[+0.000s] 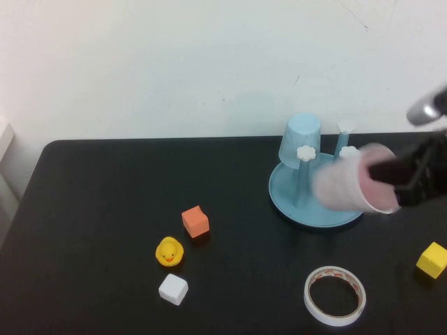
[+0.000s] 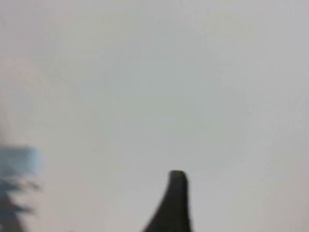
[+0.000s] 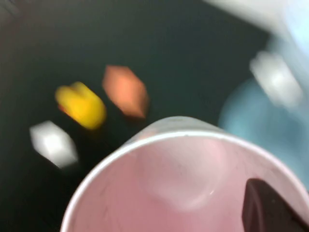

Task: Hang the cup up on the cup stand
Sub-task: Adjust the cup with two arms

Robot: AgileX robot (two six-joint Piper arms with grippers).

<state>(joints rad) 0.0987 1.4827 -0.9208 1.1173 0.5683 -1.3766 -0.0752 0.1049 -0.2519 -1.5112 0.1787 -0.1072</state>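
Right gripper pinches pink cup over cup stand (left gripper unseen).

Even, soft light falls on the dark bench with faint shadows — the pink cup smears with motion blur; both wrist views are hazy and out of focus

The right claw reaches in from the right edge, lifted off the tabletop, clamped on the rim of the cup, one finger inside. Of the left claw one dark fingertip shows.
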